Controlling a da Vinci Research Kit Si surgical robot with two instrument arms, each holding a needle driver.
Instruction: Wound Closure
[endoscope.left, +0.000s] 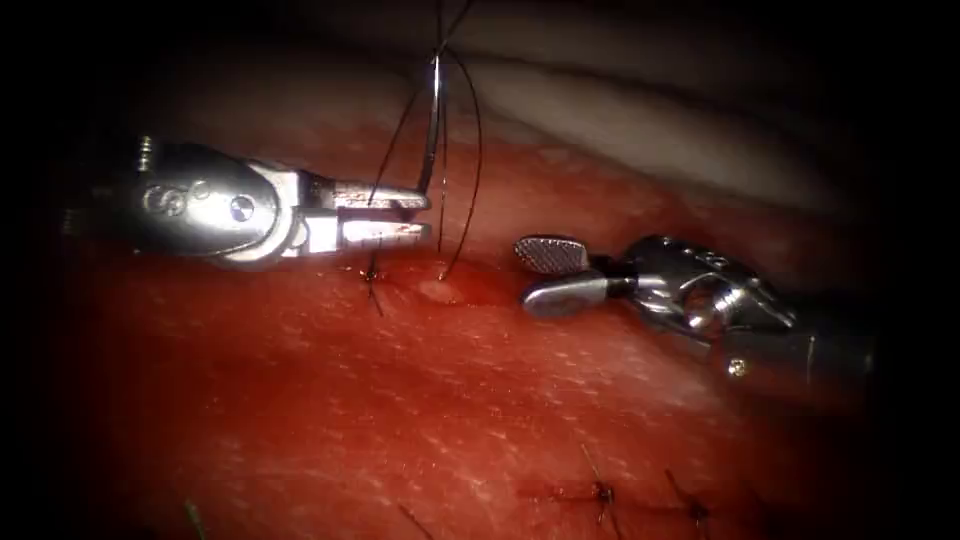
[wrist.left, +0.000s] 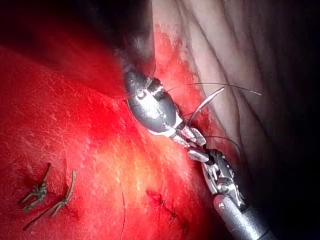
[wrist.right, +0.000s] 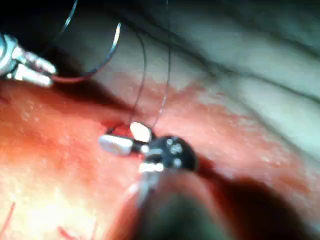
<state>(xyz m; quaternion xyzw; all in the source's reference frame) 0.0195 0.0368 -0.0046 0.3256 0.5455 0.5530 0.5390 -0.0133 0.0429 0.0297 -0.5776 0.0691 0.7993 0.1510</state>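
My left end effector (endoscope.left: 400, 214) grips the curved needle (endoscope.left: 432, 120) near one end, free above the tissue (endoscope.left: 420, 420). My right end effector (endoscope.left: 550, 272) is open, holding nothing. The thread (endoscope.left: 470, 150) enters the cut (endoscope.left: 440, 285). I judge a regrasp needs care.

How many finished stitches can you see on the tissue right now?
At least 3: one stitch and a second stitch right of it, low on the tissue, well below both tools, and a third just below the left tool's jaws. More may be hidden.

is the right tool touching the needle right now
Apart. The endoscope view shows the right tool open beside the cut, clear of the needle held by the left tool.
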